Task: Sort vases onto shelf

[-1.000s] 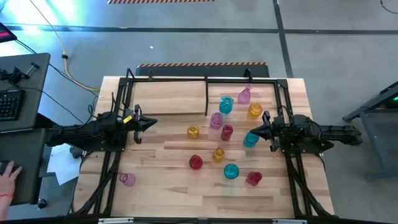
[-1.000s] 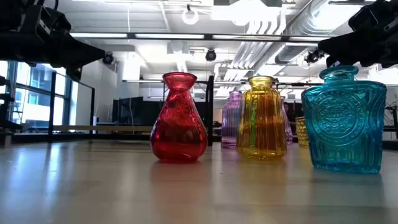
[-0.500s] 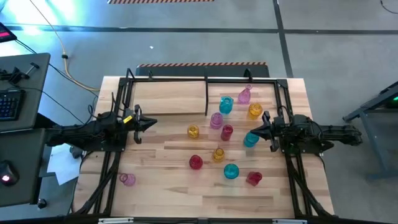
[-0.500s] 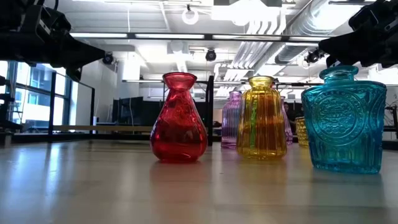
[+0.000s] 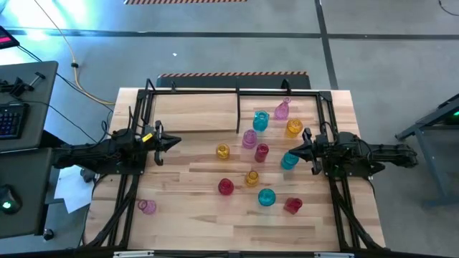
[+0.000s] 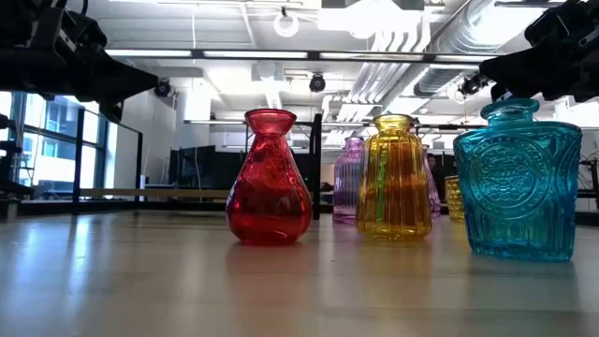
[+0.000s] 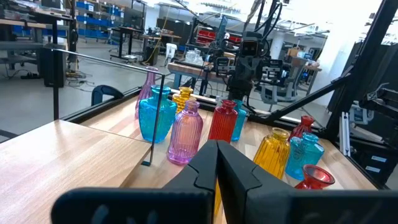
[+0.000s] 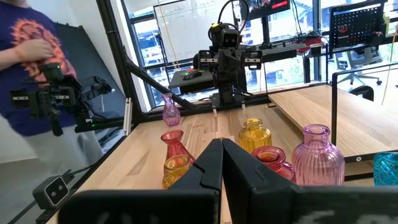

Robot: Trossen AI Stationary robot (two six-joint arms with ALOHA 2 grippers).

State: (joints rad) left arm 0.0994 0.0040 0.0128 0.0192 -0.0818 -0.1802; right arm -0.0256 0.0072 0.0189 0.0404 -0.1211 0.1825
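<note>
While the vases stand scattered over the right half of the table, I'd say the sorting has hardly begun. The shelf, a black rod rack with a pale plank base, sits along the far edge. From above, it looks bare. A cyan vase, a pink narrow-necked vase and an amber vase stand on the table to the right of the rack, outside it. The others are out on the open wood, among them a red one, a second cyan and a lone pink vase near the front left corner. All of it looks left to do.

The left gripper hangs at the table's left side, fingers pressed together on nothing, well apart from any vase. The right gripper is likewise clenched and empty, its tip just beside a cyan vase.

Compared with a second ago, neither arm nor any vase has shifted. A person's hand that showed at the desk to the left is gone.
</note>
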